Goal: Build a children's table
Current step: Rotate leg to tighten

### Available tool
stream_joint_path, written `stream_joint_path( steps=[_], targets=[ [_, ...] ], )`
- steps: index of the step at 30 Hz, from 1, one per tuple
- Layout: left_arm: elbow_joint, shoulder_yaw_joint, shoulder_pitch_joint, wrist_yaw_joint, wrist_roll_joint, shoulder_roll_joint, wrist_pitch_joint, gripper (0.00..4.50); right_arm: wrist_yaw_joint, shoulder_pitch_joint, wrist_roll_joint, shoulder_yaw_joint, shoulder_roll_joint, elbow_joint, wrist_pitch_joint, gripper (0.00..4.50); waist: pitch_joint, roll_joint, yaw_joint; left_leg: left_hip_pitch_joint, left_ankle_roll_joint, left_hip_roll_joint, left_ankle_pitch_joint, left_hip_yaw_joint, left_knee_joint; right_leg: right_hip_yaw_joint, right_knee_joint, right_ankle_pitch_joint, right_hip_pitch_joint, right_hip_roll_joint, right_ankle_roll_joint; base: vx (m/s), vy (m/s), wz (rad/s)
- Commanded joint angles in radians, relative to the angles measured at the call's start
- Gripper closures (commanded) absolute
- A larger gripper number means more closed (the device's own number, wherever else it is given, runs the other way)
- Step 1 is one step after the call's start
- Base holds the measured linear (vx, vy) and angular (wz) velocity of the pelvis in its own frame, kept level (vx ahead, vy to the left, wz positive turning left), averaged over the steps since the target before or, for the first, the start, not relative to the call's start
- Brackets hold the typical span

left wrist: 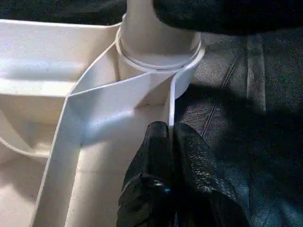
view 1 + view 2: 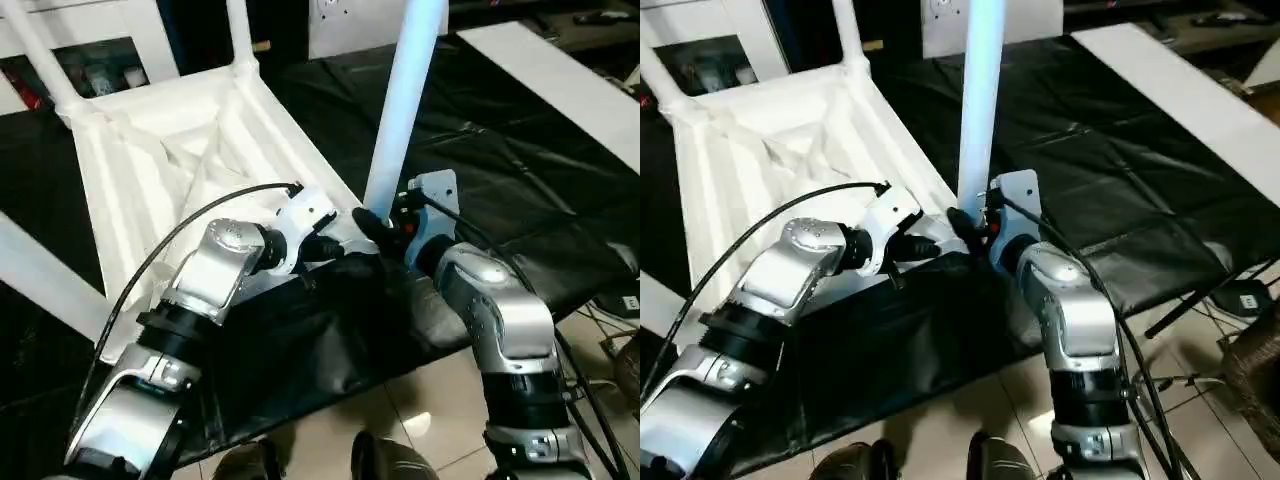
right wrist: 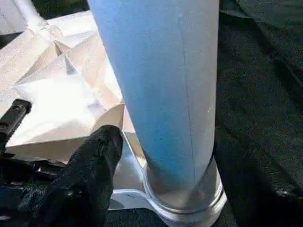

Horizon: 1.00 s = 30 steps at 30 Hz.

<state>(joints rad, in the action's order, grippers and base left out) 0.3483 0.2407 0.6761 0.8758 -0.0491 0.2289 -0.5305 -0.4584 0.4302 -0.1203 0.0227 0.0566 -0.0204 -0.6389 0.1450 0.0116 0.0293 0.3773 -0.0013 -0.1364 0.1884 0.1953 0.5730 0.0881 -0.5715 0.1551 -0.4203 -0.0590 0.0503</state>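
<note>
Upside-down, the children's table (image 2: 170, 160) shows no readable writing; left jaws (image 1: 171, 142) clenched on its rim, right jaws (image 3: 156, 142) released beside a leg (image 2: 405, 110).

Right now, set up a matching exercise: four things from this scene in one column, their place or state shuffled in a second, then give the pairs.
Things:
1. left hand
2. upright leg
3. table top
4. black sheet

Places or states:
A. lies ribbed side up
B. stands in the near corner socket
C. shut on the thin side wall of the table top
D. spread under the table parts

Pairs: 1-C, 2-B, 3-A, 4-D
</note>
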Motion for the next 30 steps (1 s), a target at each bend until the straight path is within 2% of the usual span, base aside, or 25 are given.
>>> stream_joint_path(
  steps=[1,2,3,5,6,10,12,15,17,18,21,30],
  targets=[
    [-0.042,0.029,-0.013,0.051,0.029,0.009,0.054,4.5,-0.133,-0.011,-0.063,-0.079,0.026,-0.022,0.035,0.97,-0.085,0.0,0.008,-0.009,0.134,-0.096,0.025,-0.05,-0.052,-0.073,0.046,0.059,0.073,-0.118,0.236,0.0,0.0,0.0],
    [-0.044,0.032,-0.016,0.065,0.03,0.017,0.067,4.5,-0.15,-0.013,-0.067,-0.073,0.042,-0.02,0.041,0.77,-0.088,0.003,0.01,-0.008,0.146,-0.095,0.016,-0.049,-0.049,-0.072,0.042,0.038,0.075,-0.118,0.24,0.0,0.0,0.0],
    [-0.049,0.036,-0.025,0.099,0.033,0.039,0.094,4.5,-0.202,-0.018,-0.077,-0.062,0.083,-0.015,0.067,0.77,-0.091,0.005,0.011,-0.007,0.162,-0.097,-0.006,-0.051,-0.046,-0.069,0.036,0.003,0.074,-0.116,0.242,0.0,0.0,0.0],
    [-0.056,0.039,-0.034,0.141,0.042,0.065,0.111,4.5,-0.273,-0.025,-0.088,-0.054,0.135,-0.011,0.104,0.54,-0.09,0.003,0.01,-0.003,0.184,-0.097,-0.021,-0.048,-0.041,-0.07,0.031,-0.032,0.072,-0.116,0.252,0.0,0.0,0.0],
    [-0.062,0.045,-0.045,0.198,0.055,0.096,0.141,4.5,-0.362,-0.036,-0.092,-0.061,0.2,-0.005,0.152,0.41,-0.088,0.002,0.014,-0.004,0.189,-0.098,-0.008,-0.048,-0.041,-0.068,0.033,-0.014,0.071,-0.116,0.248,0.0,0.0,0.0],
    [-0.063,0.081,-0.057,0.312,0.06,0.162,0.208,4.5,-0.513,-0.043,-0.103,-0.077,0.295,0.026,0.221,0.06,-0.082,0.003,0.023,-0.008,0.173,-0.101,0.053,-0.047,-0.043,-0.066,0.047,0.104,0.066,-0.115,0.235,0.0,0.0,0.0],
    [-0.056,0.106,-0.059,0.364,0.054,0.195,0.254,4.5,-0.586,-0.04,-0.117,-0.089,0.328,0.043,0.251,0.06,-0.079,0.005,0.031,-0.016,0.142,-0.106,0.098,-0.046,-0.046,-0.067,0.057,0.198,0.062,-0.115,0.22,0.0,0.0,0.0],
    [-0.048,0.124,-0.061,0.412,0.05,0.219,0.303,4.5,-0.649,-0.037,-0.13,-0.103,0.355,0.06,0.28,0.06,-0.075,0.007,0.04,-0.023,0.109,-0.113,0.132,-0.045,-0.052,-0.068,0.06,0.236,0.056,-0.114,0.213,0.0,0.0,0.0],
    [-0.068,0.143,-0.07,0.493,0.069,0.246,0.33,4.5,-0.74,-0.028,-0.143,-0.132,0.386,0.091,0.334,0.06,-0.075,0.007,0.046,-0.026,0.086,-0.113,0.161,-0.046,-0.054,-0.068,0.062,0.27,0.059,-0.118,0.206,0.0,0.0,0.0],
    [-0.079,0.151,-0.075,0.525,0.078,0.255,0.336,4.5,-0.775,-0.023,-0.146,-0.143,0.395,0.105,0.358,0.06,-0.079,0.002,0.052,-0.025,0.082,-0.113,0.151,-0.046,-0.053,-0.069,0.057,0.262,0.062,-0.122,0.208,0.0,0.0,0.0],
    [-0.087,0.182,-0.074,0.584,0.087,0.276,0.374,4.5,-0.888,0.003,-0.155,-0.169,0.408,0.175,0.416,0.06,-0.083,-0.001,0.06,-0.024,0.095,-0.112,0.124,-0.042,-0.05,-0.07,0.052,0.225,0.06,-0.121,0.222,0.0,0.0,0.0],
    [-0.085,0.195,-0.071,0.605,0.072,0.282,0.405,4.5,-1.006,0.049,-0.183,-0.21,0.416,0.256,0.426,0.77,-0.087,-0.009,0.071,-0.017,0.118,-0.112,0.088,-0.043,-0.046,-0.066,0.048,0.232,0.063,-0.121,0.215,0.0,0.0,0.0]
  ],
)
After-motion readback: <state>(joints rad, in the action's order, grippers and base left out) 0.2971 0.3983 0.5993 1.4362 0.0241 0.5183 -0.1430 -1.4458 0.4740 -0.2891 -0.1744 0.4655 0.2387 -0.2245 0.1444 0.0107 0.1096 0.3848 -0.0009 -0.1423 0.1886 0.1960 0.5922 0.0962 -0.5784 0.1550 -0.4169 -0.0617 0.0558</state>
